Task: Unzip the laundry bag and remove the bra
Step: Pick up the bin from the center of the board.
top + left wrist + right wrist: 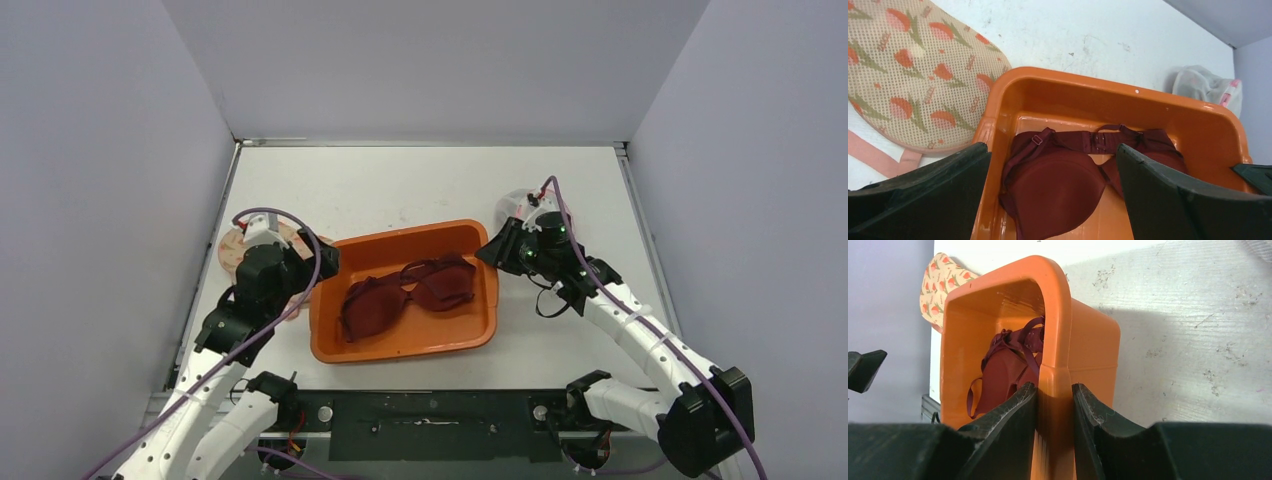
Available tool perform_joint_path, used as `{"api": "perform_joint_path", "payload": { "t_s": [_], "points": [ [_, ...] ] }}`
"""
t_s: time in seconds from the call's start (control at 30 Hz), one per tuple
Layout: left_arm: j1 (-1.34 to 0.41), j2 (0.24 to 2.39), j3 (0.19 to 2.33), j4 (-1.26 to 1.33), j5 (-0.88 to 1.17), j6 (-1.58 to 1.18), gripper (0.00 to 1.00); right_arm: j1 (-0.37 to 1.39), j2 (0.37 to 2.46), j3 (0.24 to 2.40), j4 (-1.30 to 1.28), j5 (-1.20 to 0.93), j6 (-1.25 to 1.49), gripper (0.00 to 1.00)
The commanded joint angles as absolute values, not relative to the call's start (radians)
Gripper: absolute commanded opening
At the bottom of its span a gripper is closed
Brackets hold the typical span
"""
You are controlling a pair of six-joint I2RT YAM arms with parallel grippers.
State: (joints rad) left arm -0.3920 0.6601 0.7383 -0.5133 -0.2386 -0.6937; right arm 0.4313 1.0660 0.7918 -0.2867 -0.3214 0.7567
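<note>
Left tool [1052,150]: jaws spread wide and nothing in them, hanging at the left rim of the orange tub [400,350] and looking straight in.
Right tool [1054,390]: narrow, pinched on the tub's right wall with one finger inside and one outside (steadying it, by my reading).
Bra [408,295]: dark red, lying on the tub floor, out in the open with no bag around it.
Way from the left tool: rightward and down; the left cup sits just past the rim, between the spread fingers in the left wrist view.
Long axis: left to right across the tub, the right end a shade farther than the left.
Which way it points: cups look domed upward, band and hooks lie toward the far wall, and a strap loop trails to the near left.
Nearer arm: both stand at the tub, but only the left one is free, so any pick falls to it.
Laundry bag [913,75]: floral mesh, flat on the worktop [400,190] just left of the tub, partly under the left arm; its zip can't be made out.
Progress: removal looks done, I'd say.
</note>
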Motion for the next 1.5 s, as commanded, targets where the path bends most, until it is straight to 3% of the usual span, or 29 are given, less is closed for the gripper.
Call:
{"api": "perform_joint_path", "payload": {
  "t_s": [0.0, 0.2, 0.4, 0.6, 0.9, 1.0, 1.27, 1.47],
  "points": [
    [-0.392, 0.725, 0.779, -0.564, -0.228, -0.686, 0.96, 0.418, 1.071, 0.784, -0.173, -0.284, 0.760, 0.05],
    [-0.391, 0.768, 0.712, -0.696, -0.277, -0.794, 0.97, 0.391, 1.048, 0.734, -0.180, -0.286, 0.732, 0.05],
    [-0.392, 0.803, 0.639, -0.651, -0.231, -0.860, 1.00, 0.377, 1.051, 0.681, -0.148, -0.312, 0.724, 0.05],
    [-0.393, 0.860, 0.612, -0.609, -0.199, -0.859, 0.81, 0.372, 1.030, 0.652, -0.140, -0.316, 0.711, 0.05],
    [-0.394, 0.790, 0.628, -0.532, -0.129, -0.835, 0.34, 0.372, 1.006, 0.670, -0.145, -0.314, 0.703, 0.05],
    [-0.396, 0.767, 0.677, -0.545, -0.130, -0.823, 0.22, 0.375, 1.003, 0.716, -0.162, -0.302, 0.698, 0.05],
    [-0.396, 0.877, 0.888, -0.535, -0.174, -0.767, 0.00, 0.382, 1.116, 0.903, -0.098, -0.236, 0.735, 0.05],
    [-0.385, 1.050, 1.023, -0.357, -0.272, -0.683, 0.00, 0.392, 1.297, 1.008, 0.090, -0.108, 0.718, 0.05]
  ]
}}
